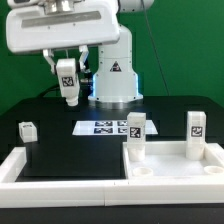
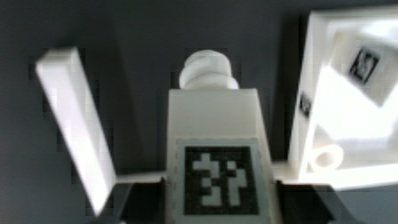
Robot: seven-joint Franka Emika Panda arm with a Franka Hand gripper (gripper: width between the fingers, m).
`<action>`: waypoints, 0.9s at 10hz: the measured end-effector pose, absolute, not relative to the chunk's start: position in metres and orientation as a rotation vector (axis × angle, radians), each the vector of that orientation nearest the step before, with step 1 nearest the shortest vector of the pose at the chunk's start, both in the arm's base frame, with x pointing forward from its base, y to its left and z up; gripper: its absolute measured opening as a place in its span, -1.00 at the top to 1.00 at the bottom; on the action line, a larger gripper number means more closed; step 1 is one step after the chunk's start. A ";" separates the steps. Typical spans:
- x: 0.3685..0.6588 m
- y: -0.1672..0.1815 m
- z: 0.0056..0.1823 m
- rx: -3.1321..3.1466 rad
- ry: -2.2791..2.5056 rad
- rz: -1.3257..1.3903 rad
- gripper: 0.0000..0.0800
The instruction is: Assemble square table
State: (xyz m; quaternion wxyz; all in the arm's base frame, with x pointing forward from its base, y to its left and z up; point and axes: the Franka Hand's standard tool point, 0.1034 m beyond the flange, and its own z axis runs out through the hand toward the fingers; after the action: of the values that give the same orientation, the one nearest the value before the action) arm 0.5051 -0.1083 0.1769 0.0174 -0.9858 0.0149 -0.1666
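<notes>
The white square tabletop (image 1: pixel 175 165) lies at the exterior view's lower right, rim up, with an open round socket (image 1: pixel 143 172) at its near left corner. Two white tagged legs stand upright along its far edge, one at the left corner (image 1: pixel 136 131) and one further right (image 1: pixel 196 129). A third leg (image 1: pixel 27 130) rests on the black surface at the left. My gripper (image 1: pixel 68 90) is shut on a fourth leg (image 1: pixel 68 84) and holds it in the air above the mat. In the wrist view this leg (image 2: pixel 217 120) sits between my dark fingers (image 2: pixel 146 200), and the tabletop (image 2: pixel 347 60) lies beside it.
The marker board (image 1: pixel 108 127) lies flat in the middle of the black surface, in front of the robot's base (image 1: pixel 112 80). White bars edge the surface at the front and left (image 1: pixel 20 165); one also shows in the wrist view (image 2: pixel 71 120).
</notes>
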 end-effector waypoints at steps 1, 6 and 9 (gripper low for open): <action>0.526 -0.092 0.194 -3.079 0.020 -0.689 0.27; 0.561 -0.051 0.192 -3.079 0.028 -0.888 0.27; 0.563 -0.038 0.180 -3.098 -0.007 -0.970 0.27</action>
State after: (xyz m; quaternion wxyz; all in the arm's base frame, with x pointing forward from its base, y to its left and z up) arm 0.5626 -0.0375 0.1796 -0.0523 -0.9530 -0.0022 -0.2984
